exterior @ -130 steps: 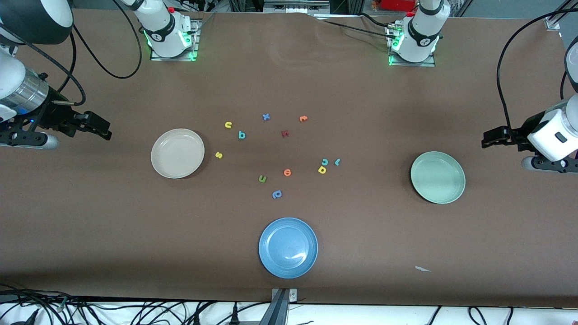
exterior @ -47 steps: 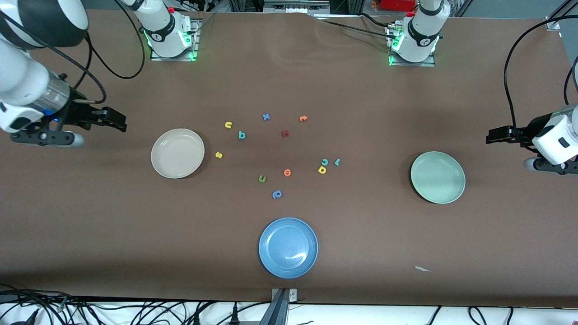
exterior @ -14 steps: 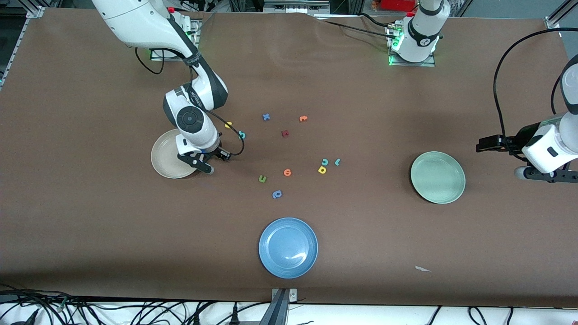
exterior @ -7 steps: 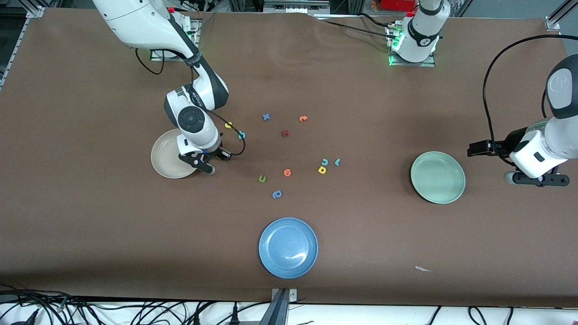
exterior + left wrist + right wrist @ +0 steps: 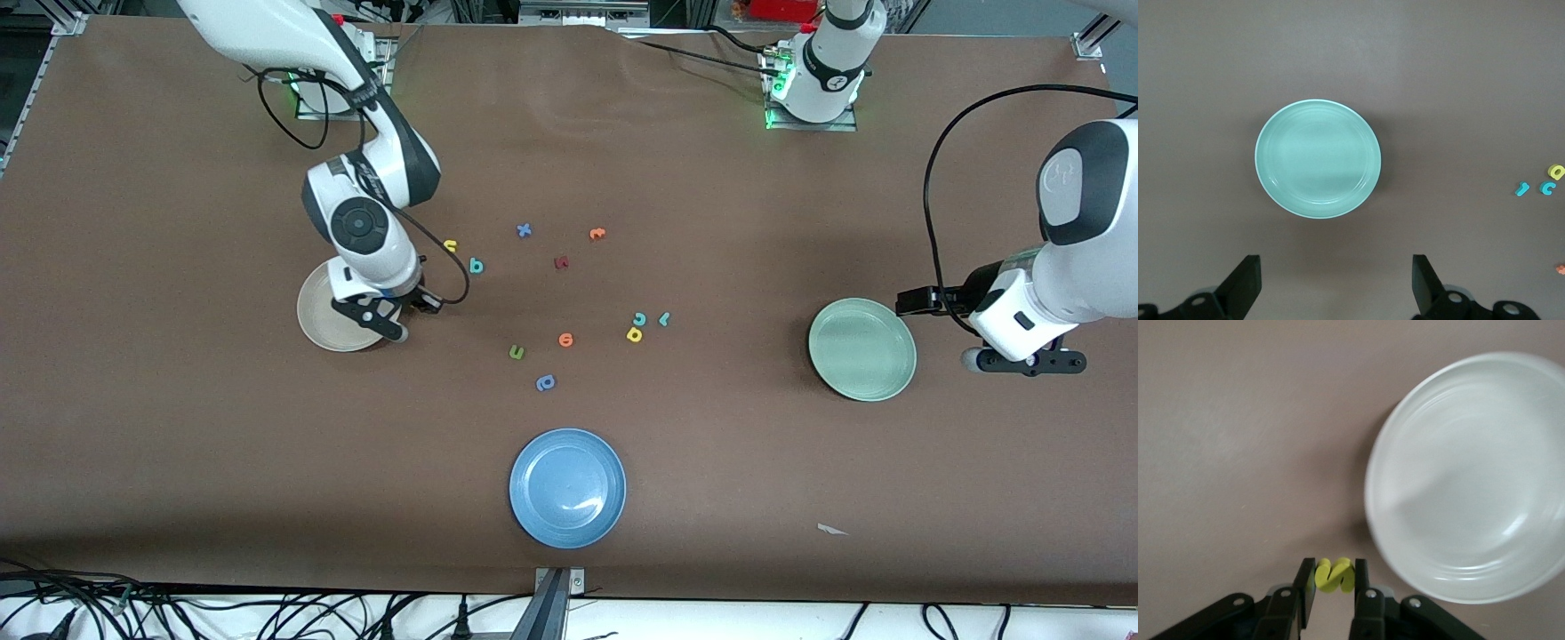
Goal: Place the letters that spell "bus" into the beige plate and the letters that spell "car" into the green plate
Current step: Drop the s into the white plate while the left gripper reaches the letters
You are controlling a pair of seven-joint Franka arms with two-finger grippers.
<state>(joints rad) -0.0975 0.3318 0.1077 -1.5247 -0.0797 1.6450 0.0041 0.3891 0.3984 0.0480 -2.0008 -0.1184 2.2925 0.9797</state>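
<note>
My right gripper is shut on the yellow s and hangs just above the table beside the rim of the beige plate; the arm covers part of that plate. The yellow u and teal b lie close by on the table. Teal c, yellow a and teal r sit together mid-table. My left gripper stands open and empty, over the table beside the green plate, which holds nothing.
Other loose letters lie mid-table: a blue x, an orange one, a dark red one, an orange round one, a green u and a blue round one. A blue plate sits nearest the front camera.
The right gripper closed on the yellow s and shifted with it toward the beige plate. The left arm swung in closer to the green plate, gripper still open.
</note>
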